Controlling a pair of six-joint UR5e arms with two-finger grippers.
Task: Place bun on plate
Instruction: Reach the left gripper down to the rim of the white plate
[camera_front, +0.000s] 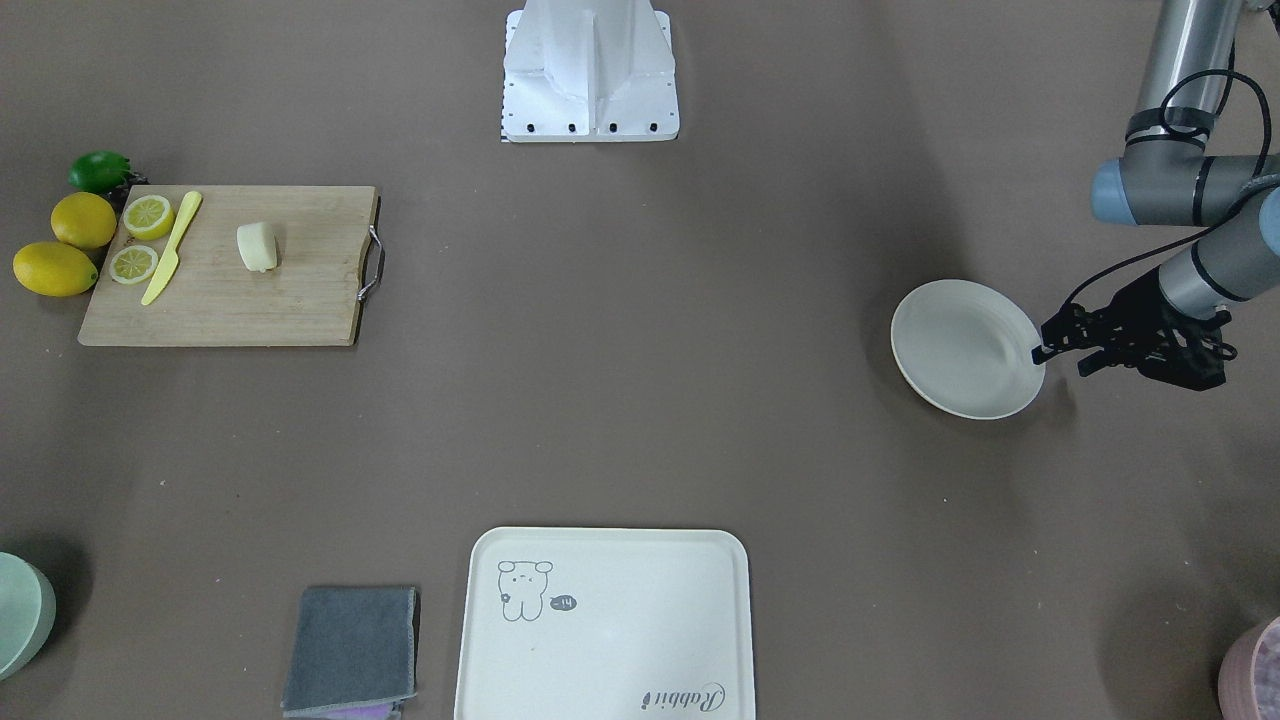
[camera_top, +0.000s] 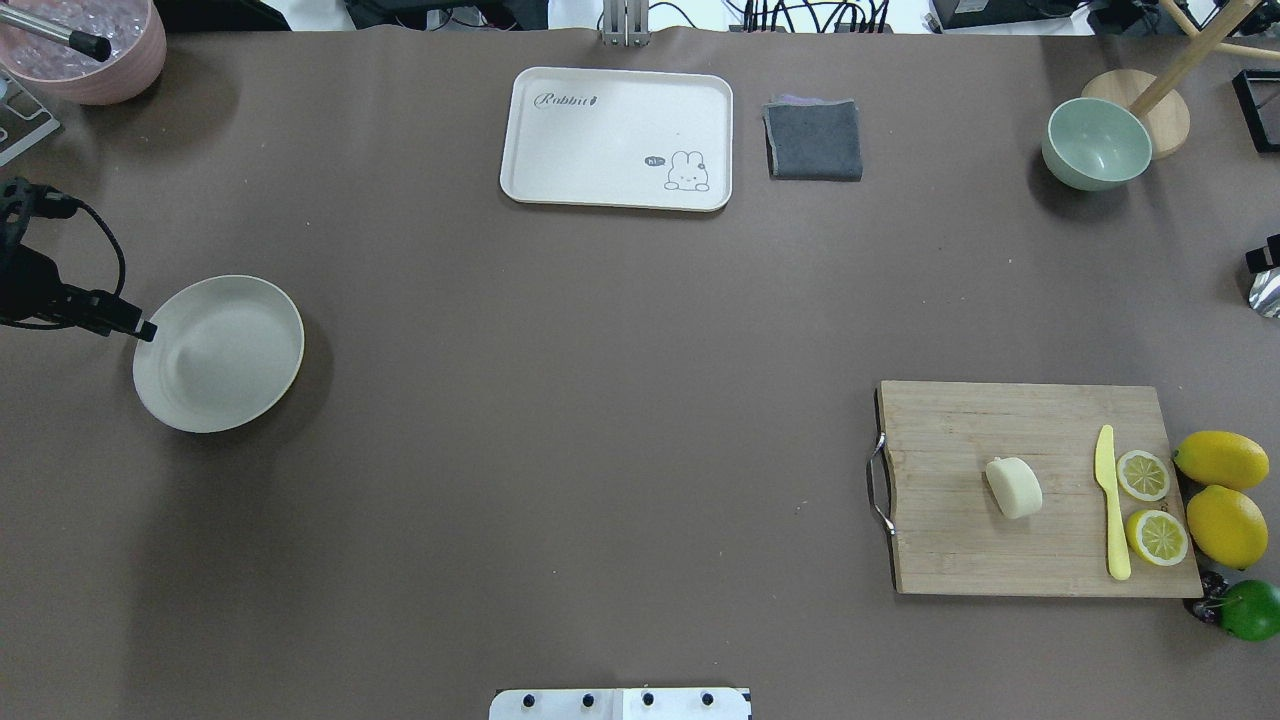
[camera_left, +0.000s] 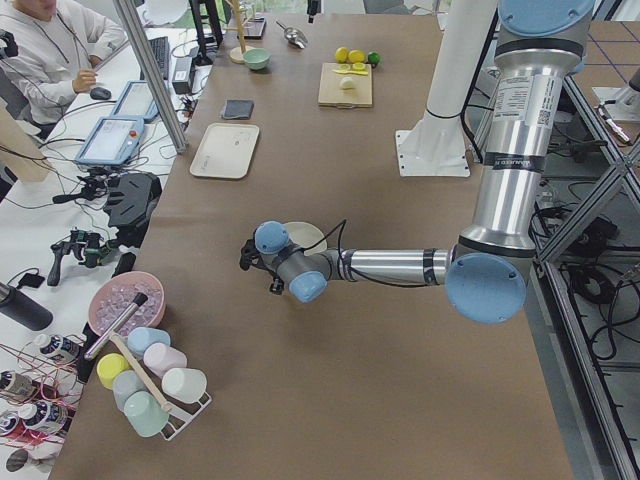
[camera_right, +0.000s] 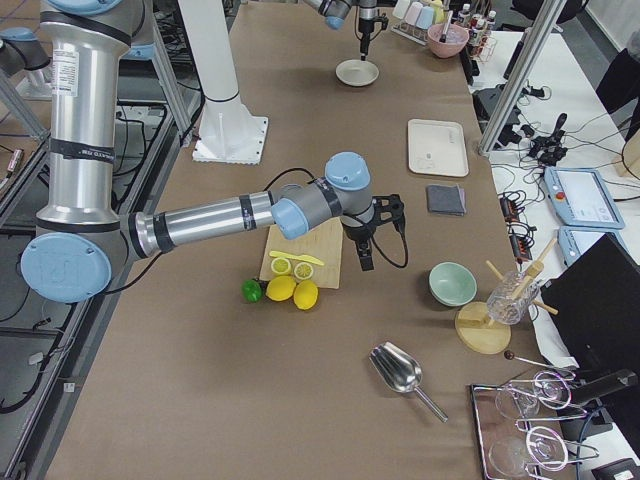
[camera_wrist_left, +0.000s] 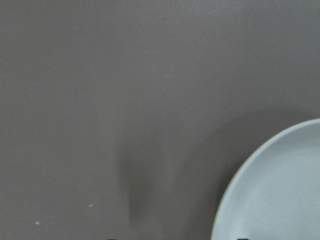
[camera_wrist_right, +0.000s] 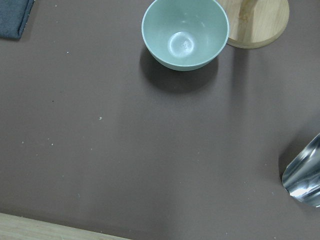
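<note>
The bun (camera_top: 1013, 487), a pale cream lump, lies on the wooden cutting board (camera_top: 960, 540) at the table's right side, also seen as the bun (camera_front: 257, 247). The off-white round plate (camera_top: 220, 352) sits bare on the left side. My left gripper (camera_front: 1060, 360) is open and low at the plate's (camera_front: 965, 348) outer rim, one finger over the rim and one outside it. The left wrist view shows the plate's edge (camera_wrist_left: 280, 195). My right gripper (camera_right: 365, 255) hangs past the board, away from the bun; it is open.
On the board lie a yellow knife (camera_top: 1110, 505) and two lemon halves (camera_top: 1143, 475); two lemons (camera_top: 1222, 460) and a lime (camera_top: 1250, 610) sit beside it. A cream tray (camera_top: 617, 138), grey cloth (camera_top: 813, 140), green bowl (camera_top: 1097, 143) and pink bowl (camera_top: 85, 45) line the far edge.
</note>
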